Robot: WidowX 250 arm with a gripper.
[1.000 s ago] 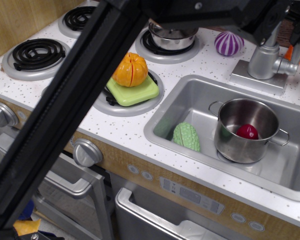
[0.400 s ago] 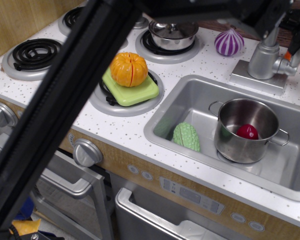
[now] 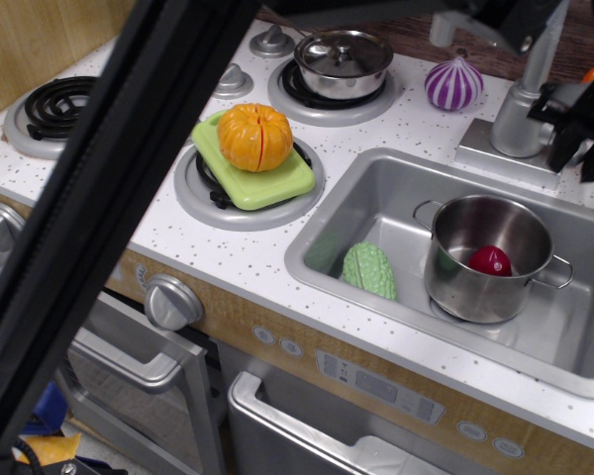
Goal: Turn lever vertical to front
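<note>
The silver faucet (image 3: 520,119) stands on its base at the back right of the sink, with its thin spout tube rising out of the top of the frame. The lever juts from the right side of the faucet body, and my gripper's fingers almost fully hide it. My black gripper (image 3: 579,148) has come down right beside the faucet body. Its two dark fingers (image 3: 561,134) stand apart, with pale counter showing between them. The gripper holds nothing that I can see.
The sink (image 3: 376,198) holds a steel pot (image 3: 485,259) with a red ball in it and a green vegetable (image 3: 369,269). A purple onion (image 3: 453,83) sits left of the faucet. An orange pumpkin on a green board (image 3: 257,168) rests on a burner. The black arm crosses the left foreground.
The gripper has dropped from the top right corner down to the right side of the faucet body and now covers the lever stub. The arm has swung left and uncovered the back knobs.
</note>
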